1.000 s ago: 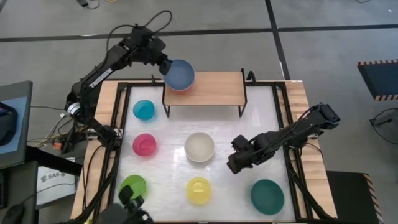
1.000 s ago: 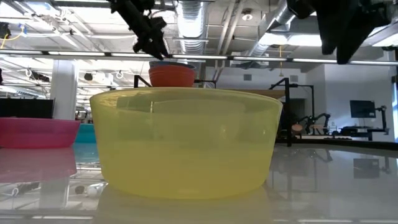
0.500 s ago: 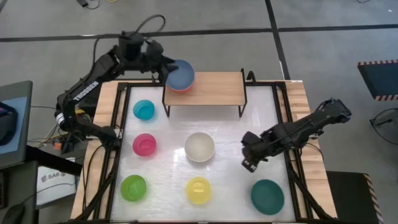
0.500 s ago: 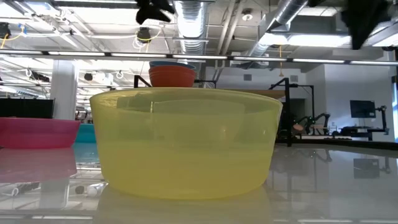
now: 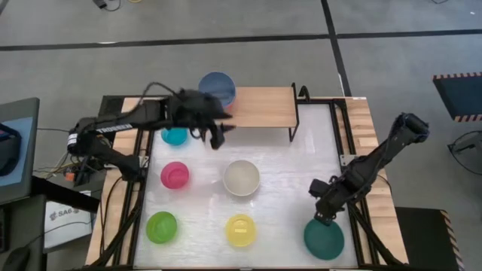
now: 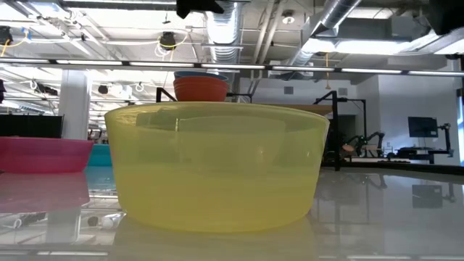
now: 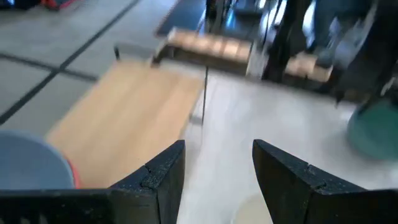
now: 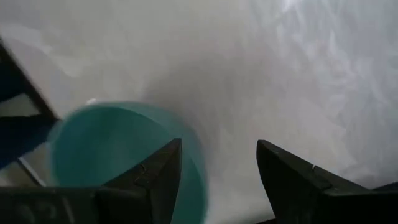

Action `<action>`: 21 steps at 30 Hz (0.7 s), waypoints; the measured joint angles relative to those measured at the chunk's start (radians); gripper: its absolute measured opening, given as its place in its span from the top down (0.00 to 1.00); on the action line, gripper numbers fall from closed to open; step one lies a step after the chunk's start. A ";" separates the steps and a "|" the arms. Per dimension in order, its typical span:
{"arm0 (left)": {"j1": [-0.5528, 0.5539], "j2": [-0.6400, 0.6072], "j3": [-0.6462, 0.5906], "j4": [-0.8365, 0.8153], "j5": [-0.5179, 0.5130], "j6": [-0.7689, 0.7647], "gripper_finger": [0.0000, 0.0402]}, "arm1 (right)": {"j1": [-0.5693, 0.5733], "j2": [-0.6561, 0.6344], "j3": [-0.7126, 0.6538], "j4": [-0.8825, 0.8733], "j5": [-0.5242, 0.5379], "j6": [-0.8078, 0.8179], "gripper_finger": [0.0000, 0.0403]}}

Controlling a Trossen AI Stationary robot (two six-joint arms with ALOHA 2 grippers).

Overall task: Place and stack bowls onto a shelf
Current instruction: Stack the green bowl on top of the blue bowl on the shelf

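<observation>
- Left gripper (image 5: 217, 135), fingers spread and empty, hovers just off the shelf (image 5: 256, 107); blue bowl (image 5: 218, 88) stacked on red bowl (image 6: 201, 88) sits behind it.
- Right gripper (image 5: 322, 217), fingers apart, hangs just beside the teal bowl (image 5: 324, 236).

White tabletop (image 5: 286, 188) in wooden frame, grey floor (image 5: 392, 68) around. Cables (image 5: 71, 162) trail beside table. Ceiling ducts (image 6: 217, 22) overhead.
</observation>
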 joint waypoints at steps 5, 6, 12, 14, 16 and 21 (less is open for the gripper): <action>-0.066 0.001 -0.069 -0.003 -0.046 -0.095 0.57 | 0.062 0.024 -0.067 0.110 -0.010 0.018 0.42; -0.078 0.001 -0.076 -0.002 -0.049 -0.114 0.57 | 0.072 0.031 -0.075 0.146 -0.019 0.018 0.42; -0.135 0.000 -0.086 0.009 -0.107 -0.147 0.57 | 0.115 0.072 -0.111 0.265 -0.025 0.013 0.42; -0.144 0.000 -0.086 0.008 -0.119 -0.149 0.57 | 0.123 0.090 -0.126 0.261 -0.024 0.013 0.43; -0.147 0.000 -0.086 0.008 -0.122 -0.157 0.57 | 0.124 0.116 -0.136 0.253 -0.024 0.028 0.46; -0.155 0.000 -0.086 -0.010 -0.148 -0.189 0.57 | 0.123 0.183 -0.136 0.258 -0.025 0.036 0.60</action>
